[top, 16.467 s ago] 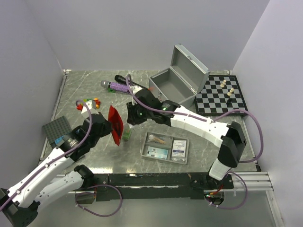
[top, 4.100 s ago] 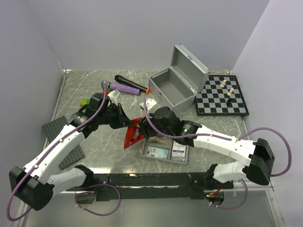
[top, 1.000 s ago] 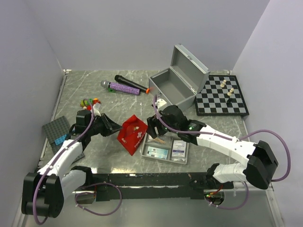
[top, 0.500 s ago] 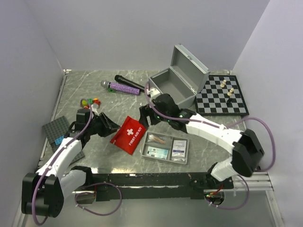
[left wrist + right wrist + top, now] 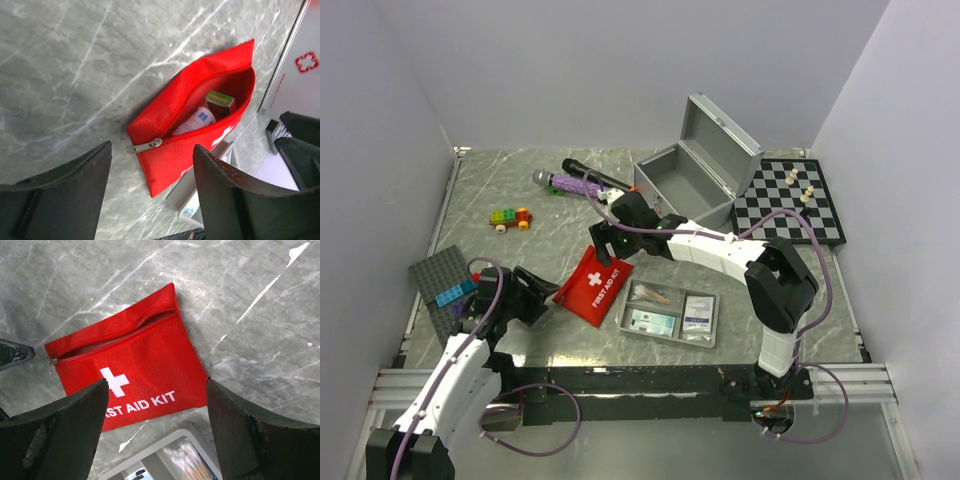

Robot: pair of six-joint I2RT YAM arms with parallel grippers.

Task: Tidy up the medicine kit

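Left gripper (image 5: 150, 152) stands wide open and empty, just short of the red pouch (image 5: 172, 107). Right gripper (image 5: 156, 385) is likewise spread wide above the pouch, gripping nothing. The pouch lies flat on the marble table (image 5: 490, 180), zip open, between both grippers and just beside the grey tray (image 5: 623, 322).

The top view reads "FIRST AID KIT" beside a white cross; the right wrist view hides the first letters. Only the left wrist view shows the contents: a small green-and-yellow box (image 5: 220, 101) and a white packet (image 5: 197, 120), blue print unreadable. A red cross outline (image 5: 306, 62) marks a pale panel, possibly the open metal case (image 5: 685, 185).
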